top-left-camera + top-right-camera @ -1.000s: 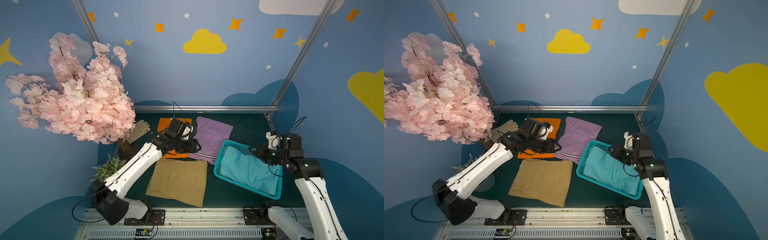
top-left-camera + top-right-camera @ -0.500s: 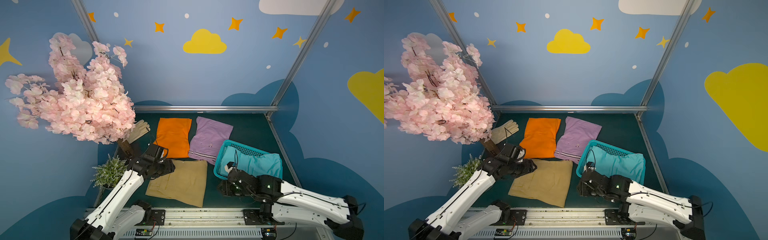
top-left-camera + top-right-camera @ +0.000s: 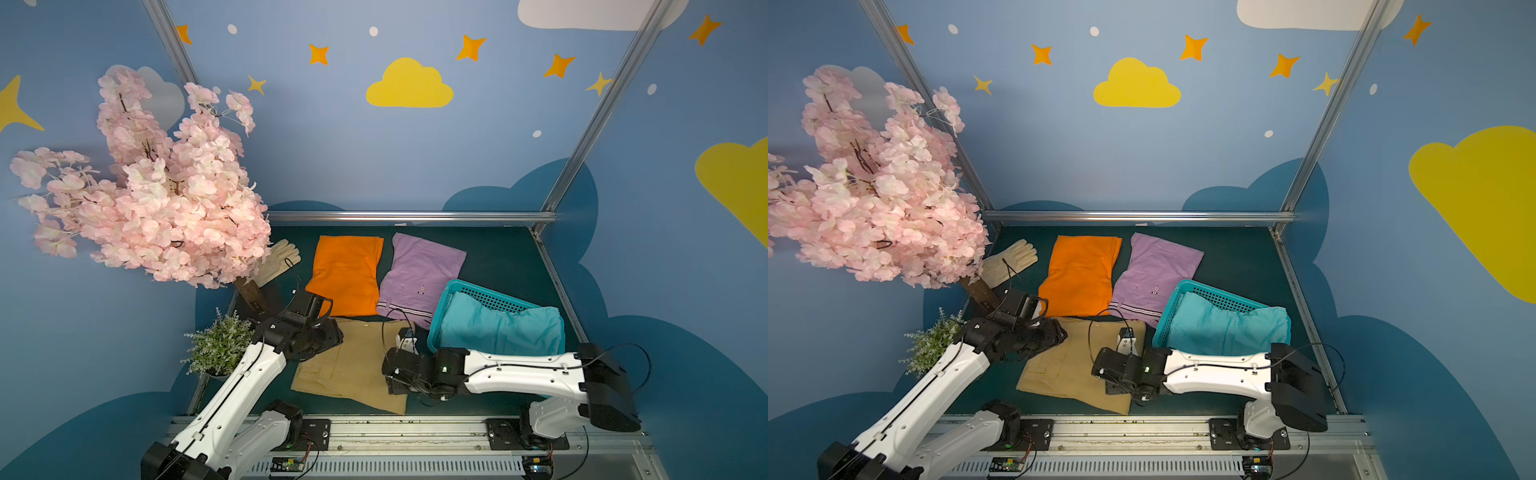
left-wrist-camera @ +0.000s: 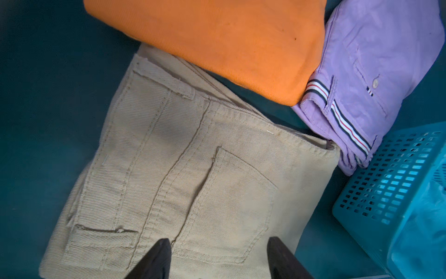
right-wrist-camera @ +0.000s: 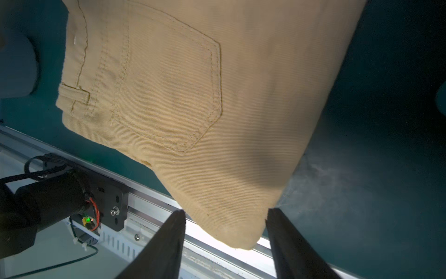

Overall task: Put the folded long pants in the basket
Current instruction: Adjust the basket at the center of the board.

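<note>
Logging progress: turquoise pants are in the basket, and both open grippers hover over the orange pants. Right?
Wrong pants: the left gripper and right gripper, both open, hover over the khaki pants, not the orange pants, as both wrist views show.

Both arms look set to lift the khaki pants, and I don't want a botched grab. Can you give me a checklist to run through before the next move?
1. Left gripper open over the khaki pants: ok.
2. Right gripper open, jaws either side of one corner of the khaki pants: ok.
3. Khaki pants lying flat and folded: ok.
4. Khaki pants free of the orange pants: cannot tell; their edges meet in the left wrist view.
5. Turquoise pants settled inside the basket: not ok; one end spills over the rim.
</note>
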Robot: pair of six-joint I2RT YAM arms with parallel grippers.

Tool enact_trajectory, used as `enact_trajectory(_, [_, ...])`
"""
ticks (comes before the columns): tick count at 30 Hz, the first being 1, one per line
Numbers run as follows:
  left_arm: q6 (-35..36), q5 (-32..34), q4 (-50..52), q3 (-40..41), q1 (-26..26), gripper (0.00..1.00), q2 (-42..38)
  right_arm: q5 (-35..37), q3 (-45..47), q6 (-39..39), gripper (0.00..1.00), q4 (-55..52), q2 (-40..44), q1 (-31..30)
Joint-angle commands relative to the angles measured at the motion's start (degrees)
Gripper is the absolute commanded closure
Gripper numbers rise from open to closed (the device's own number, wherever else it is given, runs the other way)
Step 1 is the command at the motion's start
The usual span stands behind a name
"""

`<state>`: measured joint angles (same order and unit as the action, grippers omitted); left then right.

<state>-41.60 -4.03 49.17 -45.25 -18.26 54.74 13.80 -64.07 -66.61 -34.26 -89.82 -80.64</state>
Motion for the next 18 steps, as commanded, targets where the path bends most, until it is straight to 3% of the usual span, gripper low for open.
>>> enact_trajectory(1, [-0.24,-1.24,-0.26,0.56,0.6,0.33,-0.4,1.29,-5.88,0.35,0.41,-8.95,-5.08,0.16])
enact_trajectory(6, [0.15,-2.19,-0.45,1.14,0.95,0.33,-0.16,1.4,-5.0,0.47,0.41,-9.15,-8.95,2.6])
enact_trajectory(18, [0.95,-3.34,-1.52,1.54,1.04,0.33,1.16,-1.03,4.08,-0.37,0.4,-4.34,-7.39,9.43])
